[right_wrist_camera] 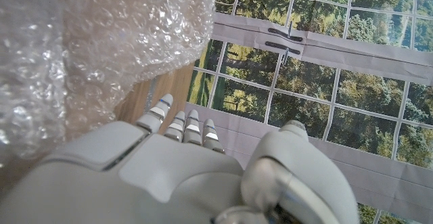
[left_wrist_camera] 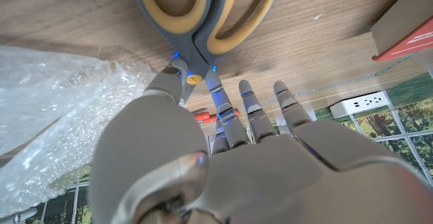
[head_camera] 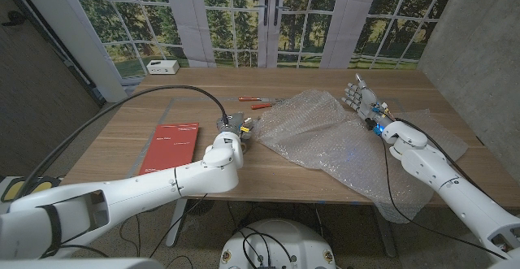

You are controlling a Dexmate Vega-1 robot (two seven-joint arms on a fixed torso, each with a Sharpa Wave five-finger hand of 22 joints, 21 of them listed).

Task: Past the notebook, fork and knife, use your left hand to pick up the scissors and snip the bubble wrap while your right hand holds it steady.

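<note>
one scissors [left_wrist_camera: 203, 14], handles toward robot

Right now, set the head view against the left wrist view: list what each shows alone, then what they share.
Head view alone: the right hand, fingers spread, over the far edge of the bubble wrap. Left wrist view alone: the scissors close up, grey handles lined yellow, on the table just past the left hand's fingertips. Both: left hand, bubble wrap, red notebook, white power strip, red-handled cutlery.
</note>
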